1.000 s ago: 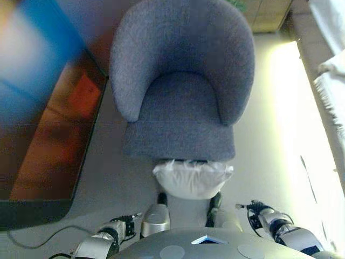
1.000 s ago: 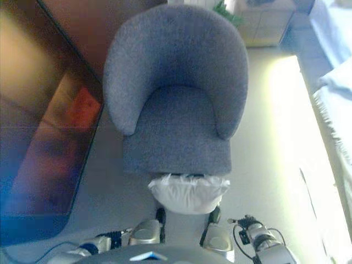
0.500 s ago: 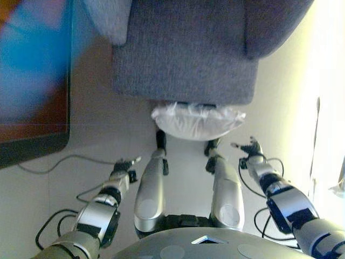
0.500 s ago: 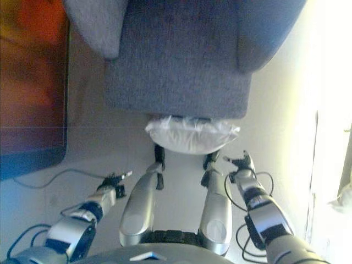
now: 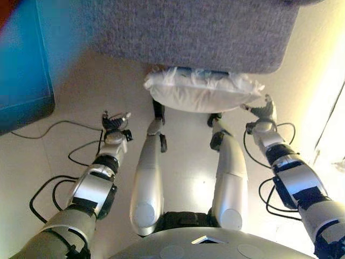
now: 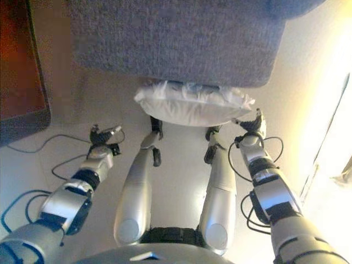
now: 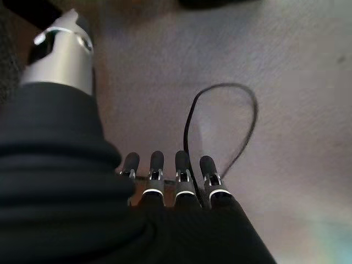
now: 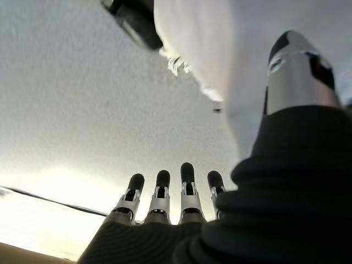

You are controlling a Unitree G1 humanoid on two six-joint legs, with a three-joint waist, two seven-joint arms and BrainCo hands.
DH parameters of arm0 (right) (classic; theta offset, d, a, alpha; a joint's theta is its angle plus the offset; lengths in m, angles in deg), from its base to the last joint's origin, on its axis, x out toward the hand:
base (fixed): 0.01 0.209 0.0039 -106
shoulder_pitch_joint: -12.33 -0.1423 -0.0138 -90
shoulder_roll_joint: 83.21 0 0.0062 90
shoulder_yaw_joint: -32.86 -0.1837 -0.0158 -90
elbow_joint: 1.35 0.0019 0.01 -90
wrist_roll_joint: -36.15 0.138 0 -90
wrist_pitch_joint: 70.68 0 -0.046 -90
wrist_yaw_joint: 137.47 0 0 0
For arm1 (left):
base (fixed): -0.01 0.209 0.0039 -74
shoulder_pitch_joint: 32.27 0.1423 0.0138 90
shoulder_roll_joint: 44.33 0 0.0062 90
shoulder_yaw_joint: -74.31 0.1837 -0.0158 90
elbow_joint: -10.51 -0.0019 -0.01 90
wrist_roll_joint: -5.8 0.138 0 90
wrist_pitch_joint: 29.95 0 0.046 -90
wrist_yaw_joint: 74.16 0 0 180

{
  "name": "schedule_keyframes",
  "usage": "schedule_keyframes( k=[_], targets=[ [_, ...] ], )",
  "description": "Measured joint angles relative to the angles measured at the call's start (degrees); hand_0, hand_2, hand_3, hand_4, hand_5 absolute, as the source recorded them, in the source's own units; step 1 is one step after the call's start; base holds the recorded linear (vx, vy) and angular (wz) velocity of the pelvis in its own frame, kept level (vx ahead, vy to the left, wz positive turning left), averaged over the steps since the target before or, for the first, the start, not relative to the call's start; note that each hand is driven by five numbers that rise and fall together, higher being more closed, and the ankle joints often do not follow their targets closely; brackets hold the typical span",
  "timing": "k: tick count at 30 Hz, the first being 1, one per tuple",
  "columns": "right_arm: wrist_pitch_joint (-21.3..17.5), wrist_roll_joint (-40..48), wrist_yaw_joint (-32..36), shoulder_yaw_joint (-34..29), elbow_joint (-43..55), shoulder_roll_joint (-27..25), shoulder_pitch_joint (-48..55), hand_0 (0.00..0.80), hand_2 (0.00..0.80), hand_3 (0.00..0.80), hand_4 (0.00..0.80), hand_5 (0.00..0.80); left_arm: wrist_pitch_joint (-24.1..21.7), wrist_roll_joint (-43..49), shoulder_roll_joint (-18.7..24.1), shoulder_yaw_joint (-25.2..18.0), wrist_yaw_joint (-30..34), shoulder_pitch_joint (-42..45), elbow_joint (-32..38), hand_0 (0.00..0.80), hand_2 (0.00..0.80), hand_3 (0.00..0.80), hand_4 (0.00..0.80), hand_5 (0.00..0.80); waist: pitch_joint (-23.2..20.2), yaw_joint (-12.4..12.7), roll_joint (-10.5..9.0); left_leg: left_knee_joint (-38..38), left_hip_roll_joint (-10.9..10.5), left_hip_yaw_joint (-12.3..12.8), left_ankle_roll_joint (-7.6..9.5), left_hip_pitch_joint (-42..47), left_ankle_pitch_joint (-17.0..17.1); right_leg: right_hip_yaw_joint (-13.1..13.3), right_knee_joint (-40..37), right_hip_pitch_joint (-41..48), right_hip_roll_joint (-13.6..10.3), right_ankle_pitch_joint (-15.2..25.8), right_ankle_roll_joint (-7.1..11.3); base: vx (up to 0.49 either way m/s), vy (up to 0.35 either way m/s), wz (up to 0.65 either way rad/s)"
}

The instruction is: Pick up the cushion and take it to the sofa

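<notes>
A white cushion (image 5: 200,93) with white fringes lies on the floor against the front of a grey armchair (image 5: 188,32). It also shows in the right eye view (image 6: 192,104) and in the right wrist view (image 8: 220,49). My right hand (image 5: 261,112) is open, with straight fingers, right at the cushion's right end. My left hand (image 5: 115,123) is open and empty, above the floor to the left of the cushion and apart from it.
A black cable (image 5: 59,129) runs over the pale floor (image 5: 64,86) at the left, and shows in the left wrist view (image 7: 231,126) too. A dark panel (image 5: 21,70) stands at the far left. Bright light falls on the floor at the right.
The camera has tipped further down, so the chair and cushion sit higher in view. Both arms have reached forward; my right hand has come up to the cushion's right end.
</notes>
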Motion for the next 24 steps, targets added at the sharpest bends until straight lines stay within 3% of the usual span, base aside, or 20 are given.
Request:
schedule_keyframes(
  k=[3, 11, 15, 18, 24],
  targets=[
    [0.2, -0.5, -0.1, 0.5, 0.2, -1.7, -3.4, 0.0, 0.0, 0.0, 0.0, 0.0, -1.6, 0.1, 3.1, 0.5, -0.1, -1.2, 1.3, 0.0, 0.0, 0.0, 0.0, 0.0, 0.0, -1.1, 0.0, 6.1, 0.6, -0.5, -0.06, -7.1, -1.8, 0.7, 4.8, -6.6, -0.3, -1.2, -0.5, -0.026, 0.031, -0.02],
    [-0.3, -0.6, -1.3, 2.6, 0.8, -7.5, -7.9, 0.0, 0.0, 0.0, 0.0, 0.0, -7.4, 2.0, 7.9, 3.3, -0.1, -6.3, 5.9, 0.0, 0.0, 0.0, 0.0, 0.0, 0.0, -1.1, 0.02, 22.6, 2.4, -1.0, 0.07, -26.1, -6.5, 3.3, 18.2, -25.1, -0.5, -3.8, -2.03, -0.043, 0.015, -0.07],
    [-2.8, 0.3, 4.1, 4.4, -2.7, -15.0, -13.6, 0.0, 0.0, 0.0, 0.0, 0.0, -7.3, 2.3, 13.8, 5.1, 2.2, -11.7, 6.7, 0.0, 0.0, 0.0, 0.0, 0.0, 0.1, -1.0, 0.06, 29.4, 3.3, -2.4, 0.06, -34.3, -8.2, 3.3, 22.8, -32.2, -0.6, -4.2, -2.51, -0.002, -0.045, -0.13],
    [-4.4, 1.2, 5.5, 5.4, -3.2, -17.7, -16.3, 0.0, 0.0, 0.0, 0.0, 0.0, -9.0, 2.3, 14.8, 5.6, 5.4, -13.9, 6.7, 0.0, 0.0, 0.0, 0.0, 0.0, 0.1, -1.2, 0.07, 29.8, 3.2, -2.4, 0.32, -35.9, -8.1, 3.5, 22.8, -33.5, -0.7, -4.0, -2.25, 0.02, 0.008, -0.01],
    [-6.2, 2.0, 6.1, 8.1, 1.1, -15.8, -16.2, 0.0, 0.0, 0.0, 0.0, 0.0, -15.3, 2.3, 15.4, 11.9, 13.2, -15.6, 10.1, 0.0, 0.0, 0.0, 0.0, 0.0, 0.1, -1.2, 0.06, 27.4, 3.1, -0.7, 0.92, -35.4, -8.1, 4.2, 20.4, -33.8, -0.6, -3.5, -1.85, 0.023, 0.037, 0.0]
  ],
)
